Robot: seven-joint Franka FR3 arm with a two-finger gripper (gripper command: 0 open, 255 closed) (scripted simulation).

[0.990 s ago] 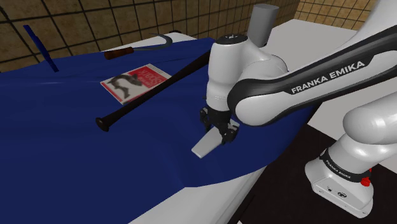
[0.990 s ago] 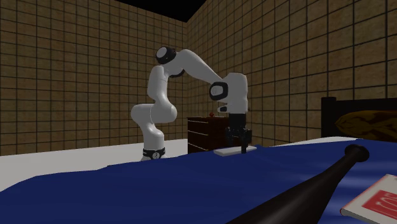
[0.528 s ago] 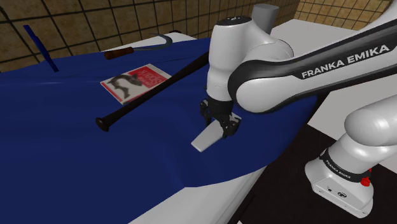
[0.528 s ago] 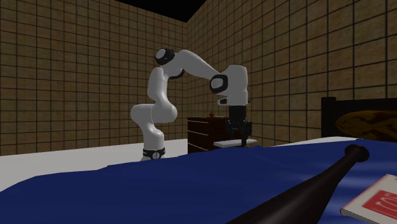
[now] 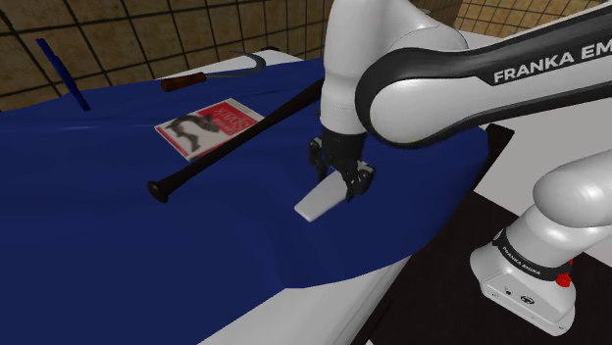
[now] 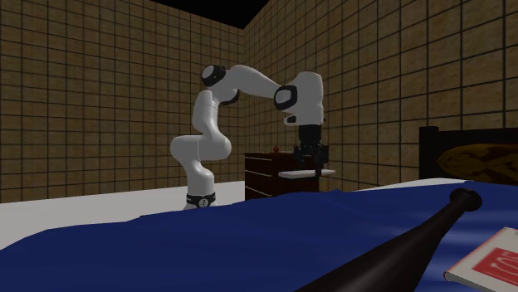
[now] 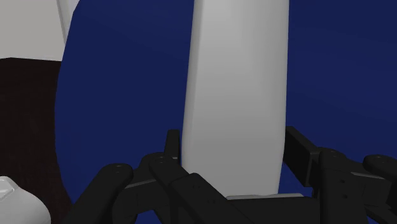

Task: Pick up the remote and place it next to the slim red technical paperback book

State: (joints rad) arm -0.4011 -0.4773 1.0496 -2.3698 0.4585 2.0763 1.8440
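Note:
The remote (image 5: 320,202) is a plain pale grey slab, and my gripper (image 5: 342,180) is shut on one end of it. It hangs slanted a little above the blue bed cover (image 5: 118,225). In the second exterior view the remote (image 6: 305,174) lies level in the gripper (image 6: 310,164), above the cover's far edge. The wrist view has the remote (image 7: 235,95) clasped between both black fingers (image 7: 172,150). The red and white book (image 5: 210,126) lies flat on the cover, toward the shoulder view's upper left of the gripper, beyond a bat; the book (image 6: 495,260) sits at the second exterior view's lower right.
A long dark baseball bat (image 5: 237,135) lies diagonally between the book and the gripper. A sickle-like tool (image 5: 212,74) rests at the cover's far edge. A dark wooden nightstand (image 6: 267,176) stands by the arm's stand. A dark headboard (image 6: 465,154) rises at the second exterior view's right.
The arm has risen with the remote held, lifting it off the blue cover. The remote has stayed level in the second exterior view.

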